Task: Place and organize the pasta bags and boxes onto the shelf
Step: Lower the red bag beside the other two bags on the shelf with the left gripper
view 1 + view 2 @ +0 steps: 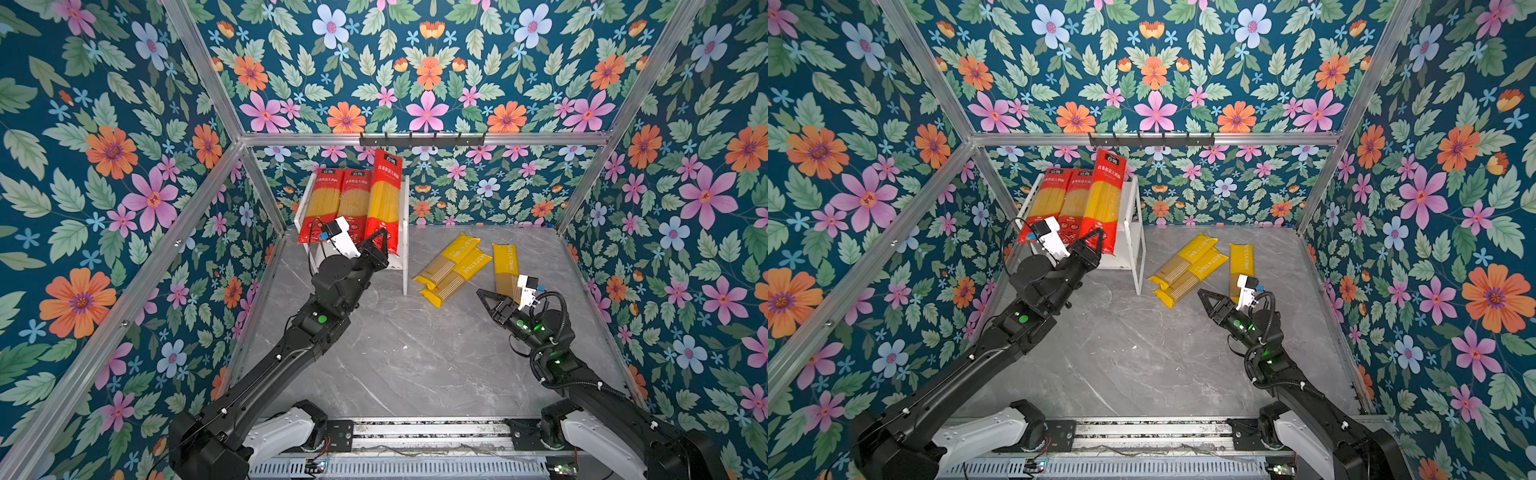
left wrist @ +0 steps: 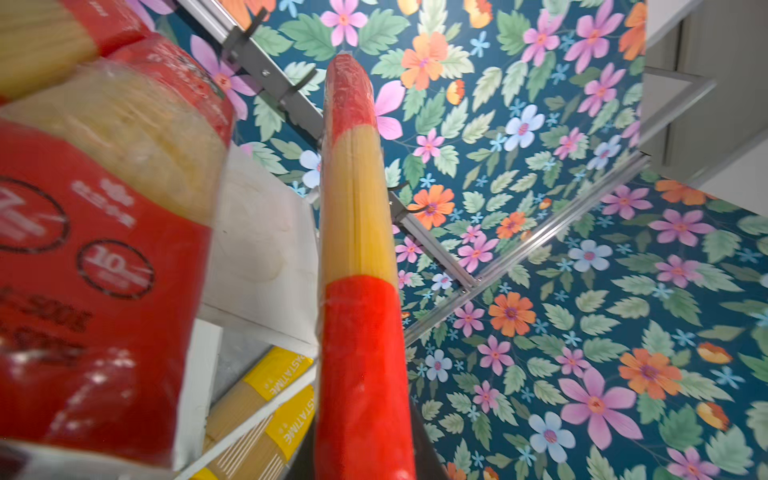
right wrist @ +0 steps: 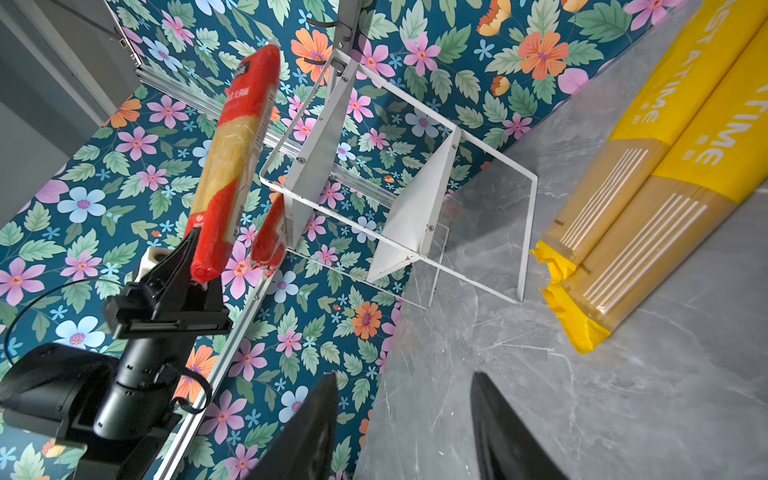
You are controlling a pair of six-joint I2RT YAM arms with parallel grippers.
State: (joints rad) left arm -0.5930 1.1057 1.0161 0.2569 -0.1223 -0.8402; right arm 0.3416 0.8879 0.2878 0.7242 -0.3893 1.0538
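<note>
On the top board of the white shelf (image 1: pixel 404 195) (image 1: pixel 1128 216) (image 3: pixel 415 208), two red-ended packs (image 1: pixel 322 199) (image 1: pixel 353 199) lie side by side. My left gripper (image 1: pixel 384 239) (image 1: pixel 1098 237) (image 2: pixel 361 457) is shut on the near end of a third red pack (image 1: pixel 384 195) (image 1: pixel 1102 195) (image 2: pixel 361 249) (image 3: pixel 232 166). That pack slants up over the board's right part. Three yellow PASTATIME packs (image 1: pixel 446 257) (image 1: pixel 457 276) (image 1: pixel 505 270) (image 3: pixel 623 187) lie on the table right of the shelf. My right gripper (image 1: pixel 482 293) (image 1: pixel 1202 293) (image 3: pixel 403 376) hangs open and holds nothing, just in front of them.
The grey marble table (image 1: pixel 395 353) is boxed in by floral walls and aluminium frame posts. A black hook rail (image 1: pixel 422 140) runs along the back bar just above the held pack's far end. Thin white shelf legs (image 1: pixel 406 286) stand between the shelf and the yellow packs.
</note>
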